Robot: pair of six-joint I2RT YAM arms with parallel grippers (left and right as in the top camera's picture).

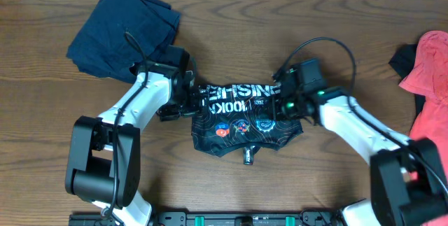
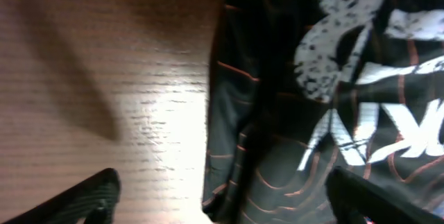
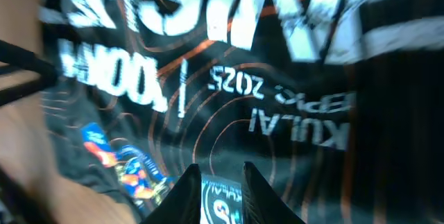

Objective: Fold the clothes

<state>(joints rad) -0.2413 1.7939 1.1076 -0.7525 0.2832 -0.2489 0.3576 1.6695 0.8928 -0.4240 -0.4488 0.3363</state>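
Overhead: folded jersey [image 1: 241,117], bare table [image 1: 210,178] along its front edge.

One black jersey [image 1: 241,117] lies at the centre of one table [image 1: 56,93], and it shows three round badges. One navy garment [image 1: 122,30] sits at ten o'clock and one coral-red garment [image 1: 430,79] at three o'clock. There are two grippers: the left gripper [image 1: 190,103] at the jersey's nine o'clock and the right gripper [image 1: 287,106] at its three o'clock.

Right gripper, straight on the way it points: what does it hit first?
The jersey. The right gripper points at its printed face, and what looks like a round badge shows between its fingers. The view is blurred, so whether the tips touch the cloth is unclear.
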